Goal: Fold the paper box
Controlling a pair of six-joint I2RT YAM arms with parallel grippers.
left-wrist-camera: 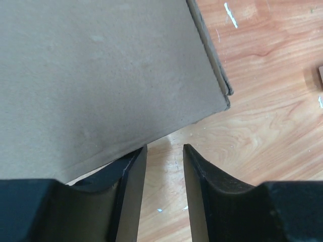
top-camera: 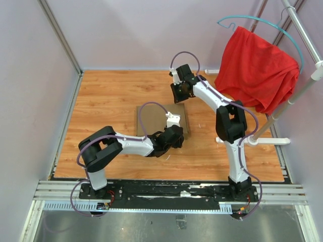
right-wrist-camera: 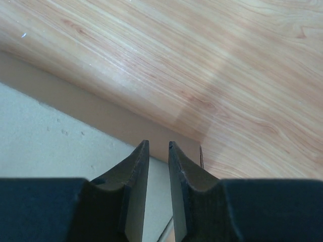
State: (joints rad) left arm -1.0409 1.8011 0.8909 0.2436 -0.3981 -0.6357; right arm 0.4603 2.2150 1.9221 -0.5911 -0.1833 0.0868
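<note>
Here, paper box (top-camera: 151, 117) partly hidden beneath left gripper (left-wrist-camera: 164, 147), narrowly parted, empty, right gripper (right-wrist-camera: 158, 143) likewise, at its far edge.

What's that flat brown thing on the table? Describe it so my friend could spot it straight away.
Look at the wooden table, near its middle. There lies the paper box, a flat rectangle of plain brown cardboard. It is the only dull, unprinted sheet there, unlike the bright red cloth hanging at the far right.
</note>
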